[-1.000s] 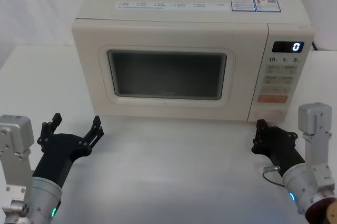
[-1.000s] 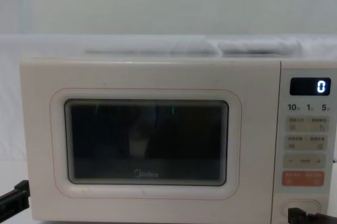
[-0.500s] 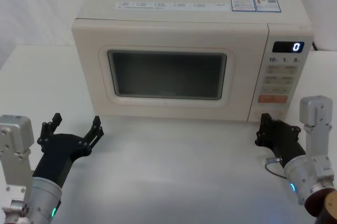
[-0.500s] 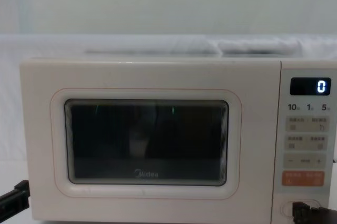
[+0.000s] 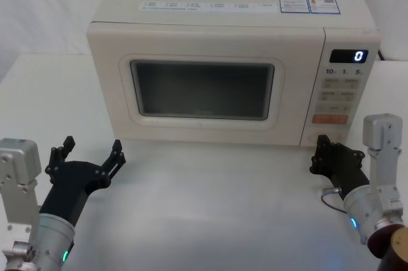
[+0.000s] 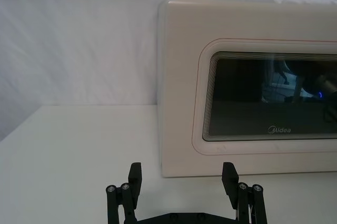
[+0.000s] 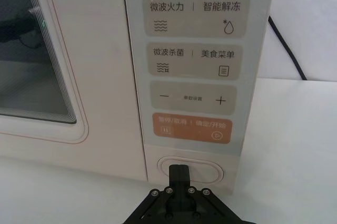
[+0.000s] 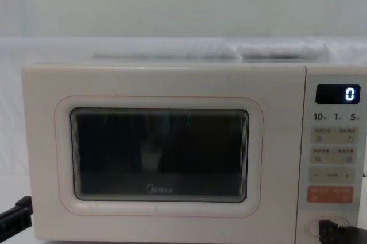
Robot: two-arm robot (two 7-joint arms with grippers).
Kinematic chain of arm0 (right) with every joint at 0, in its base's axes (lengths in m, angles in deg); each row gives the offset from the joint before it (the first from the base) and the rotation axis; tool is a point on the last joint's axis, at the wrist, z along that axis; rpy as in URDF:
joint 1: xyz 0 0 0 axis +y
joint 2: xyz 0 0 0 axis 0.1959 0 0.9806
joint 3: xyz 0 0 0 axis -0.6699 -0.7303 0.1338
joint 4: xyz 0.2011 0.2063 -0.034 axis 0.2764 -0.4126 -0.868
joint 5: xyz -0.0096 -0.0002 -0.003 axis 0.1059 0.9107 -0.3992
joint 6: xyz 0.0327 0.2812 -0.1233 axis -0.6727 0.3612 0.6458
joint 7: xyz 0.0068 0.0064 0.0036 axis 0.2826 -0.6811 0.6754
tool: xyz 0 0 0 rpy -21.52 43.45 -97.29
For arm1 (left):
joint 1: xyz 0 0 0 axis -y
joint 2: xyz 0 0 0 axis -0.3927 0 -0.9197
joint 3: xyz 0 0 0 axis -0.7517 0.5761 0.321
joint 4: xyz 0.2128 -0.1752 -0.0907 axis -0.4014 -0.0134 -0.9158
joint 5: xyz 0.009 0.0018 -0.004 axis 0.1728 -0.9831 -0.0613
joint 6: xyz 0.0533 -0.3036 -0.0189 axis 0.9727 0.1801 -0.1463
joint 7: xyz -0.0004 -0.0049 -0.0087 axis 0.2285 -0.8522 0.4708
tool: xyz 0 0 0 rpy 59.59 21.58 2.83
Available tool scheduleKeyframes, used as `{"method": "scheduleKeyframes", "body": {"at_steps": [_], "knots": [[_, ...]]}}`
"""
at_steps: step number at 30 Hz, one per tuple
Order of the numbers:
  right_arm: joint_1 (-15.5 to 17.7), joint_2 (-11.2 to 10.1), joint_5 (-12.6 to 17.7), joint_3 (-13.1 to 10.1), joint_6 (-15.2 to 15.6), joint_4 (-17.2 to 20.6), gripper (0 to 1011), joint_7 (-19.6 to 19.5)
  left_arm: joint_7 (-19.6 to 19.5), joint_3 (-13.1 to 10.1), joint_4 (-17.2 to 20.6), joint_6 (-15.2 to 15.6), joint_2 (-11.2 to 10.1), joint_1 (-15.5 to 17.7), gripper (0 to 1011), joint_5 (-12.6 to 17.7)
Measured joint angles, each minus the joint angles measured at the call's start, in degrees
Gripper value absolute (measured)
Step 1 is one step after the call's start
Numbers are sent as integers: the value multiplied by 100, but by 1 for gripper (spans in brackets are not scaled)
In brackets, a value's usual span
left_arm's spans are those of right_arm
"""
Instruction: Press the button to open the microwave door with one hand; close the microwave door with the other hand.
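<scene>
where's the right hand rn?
The right hand is low on the right in the head view, at the foot of the microwave control panel, shut and pointed at the oval door button at the panel's bottom, at or nearly touching it.

White matte counter (image 5: 210, 201) carries one item: cream-white boxy microwave (image 5: 229, 35), sitting toward the far edge, roughly centred left-to-right, front face toward the near edge, door shut. Black power cable (image 7: 287, 45) trails off behind its right side, near the counter's far right corner.
</scene>
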Motion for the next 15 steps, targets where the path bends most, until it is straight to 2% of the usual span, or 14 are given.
{"method": "scheduleKeyframes", "body": {"at_steps": [15], "knots": [[-159, 76, -73, 3, -64, -223, 0, -48, 0, 0, 0, 0, 0, 0, 1001, 0]]}}
